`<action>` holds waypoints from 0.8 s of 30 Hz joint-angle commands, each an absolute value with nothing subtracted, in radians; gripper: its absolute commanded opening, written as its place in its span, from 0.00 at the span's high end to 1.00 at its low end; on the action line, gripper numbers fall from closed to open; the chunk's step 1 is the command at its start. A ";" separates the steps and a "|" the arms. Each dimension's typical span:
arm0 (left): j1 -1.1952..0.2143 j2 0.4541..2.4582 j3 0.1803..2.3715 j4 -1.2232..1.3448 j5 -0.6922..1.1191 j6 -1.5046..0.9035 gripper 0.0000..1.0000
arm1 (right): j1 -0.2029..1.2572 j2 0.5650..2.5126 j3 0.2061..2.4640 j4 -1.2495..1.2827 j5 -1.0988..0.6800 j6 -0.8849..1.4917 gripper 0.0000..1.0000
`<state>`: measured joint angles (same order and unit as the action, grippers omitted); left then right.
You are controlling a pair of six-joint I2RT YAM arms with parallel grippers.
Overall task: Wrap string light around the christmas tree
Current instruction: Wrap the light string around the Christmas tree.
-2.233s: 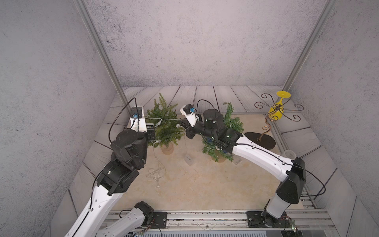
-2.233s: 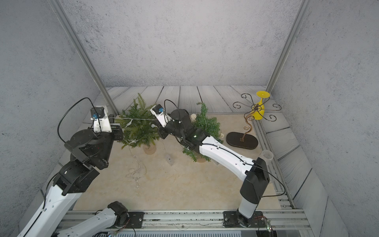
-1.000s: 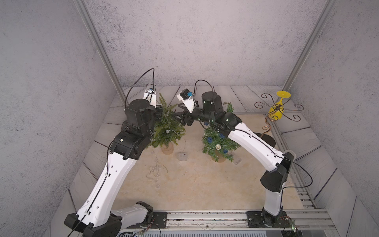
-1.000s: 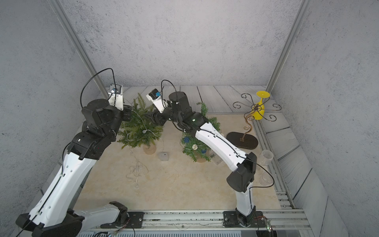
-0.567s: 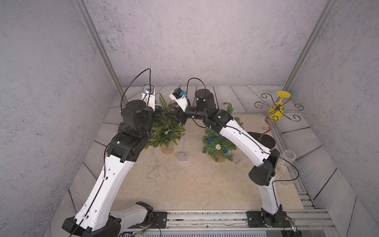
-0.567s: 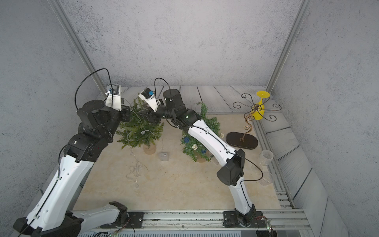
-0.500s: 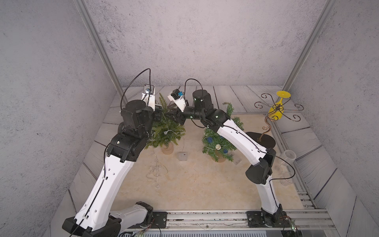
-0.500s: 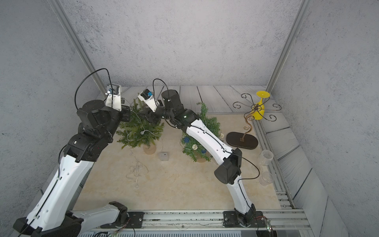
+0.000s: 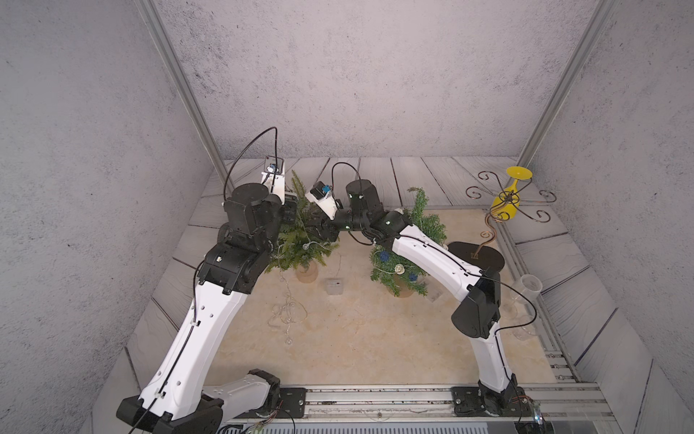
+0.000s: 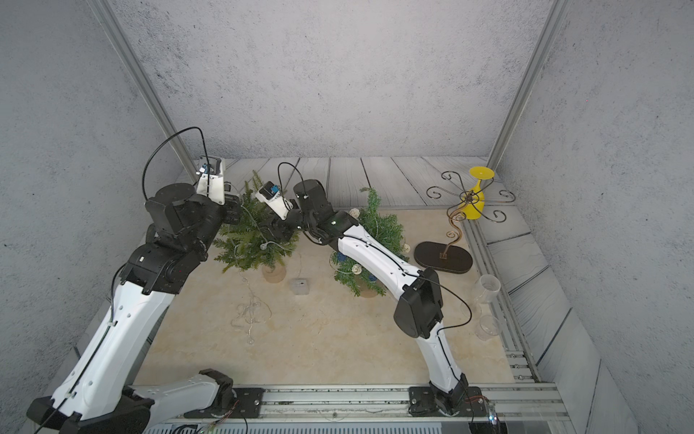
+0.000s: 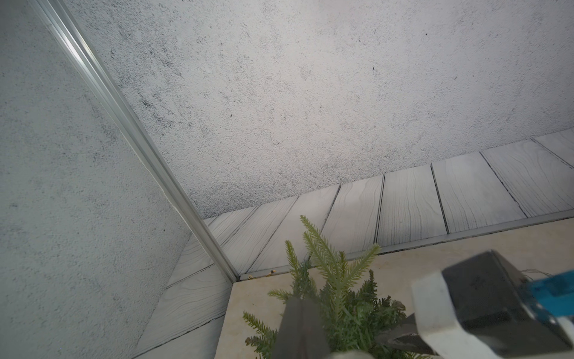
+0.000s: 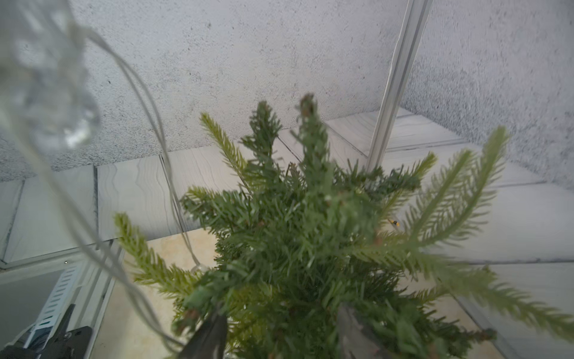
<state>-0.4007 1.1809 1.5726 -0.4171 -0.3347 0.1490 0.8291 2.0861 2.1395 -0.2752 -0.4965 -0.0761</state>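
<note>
1. Shifted leftward since a second ago: right claw (image 9: 317,231), spread apart among tree (image 9: 296,251) branches.
2. Pressed together beside treetop: left claw (image 9: 292,210).
3. Draped on tree, remainder heaped on desk (image 9: 356,338): string light (image 9: 307,246).

Tips buried in green, edges cutting off the rest

In both top views the left end effector (image 9: 290,210) and right end effector (image 9: 319,235) are buried in the christmas tree (image 9: 300,251), so their tips and any hold on the string light (image 9: 287,313) cannot be made out. In the left wrist view the closed left end effector (image 11: 299,332) is a blurred dark wedge cut by the picture's edge, beside the right arm's out-of-focus camera mount (image 11: 435,307). In the right wrist view the spread fingers (image 12: 211,338) are cut off likewise, and a bulb (image 12: 59,102) near the lens is only a blur. The right arm (image 9: 432,259) hides part of the second tree (image 9: 432,225).
</note>
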 commanded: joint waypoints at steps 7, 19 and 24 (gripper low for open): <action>-0.388 1.213 1.622 -0.403 -0.314 0.135 1.00 | 0.836 1.897 2.049 -0.175 -0.526 -0.073 0.35; -0.388 1.198 1.616 -0.404 -0.292 0.130 1.00 | 0.865 2.051 2.269 -0.267 -0.471 -0.078 0.44; -0.385 1.179 1.595 -0.403 -0.294 0.139 1.00 | 0.865 2.112 2.355 -0.288 -0.436 -0.083 0.80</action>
<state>-0.3985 1.2095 1.5970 -0.4191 -0.3008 0.1379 0.8658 2.0541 2.3241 -0.2523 -0.4698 -0.0799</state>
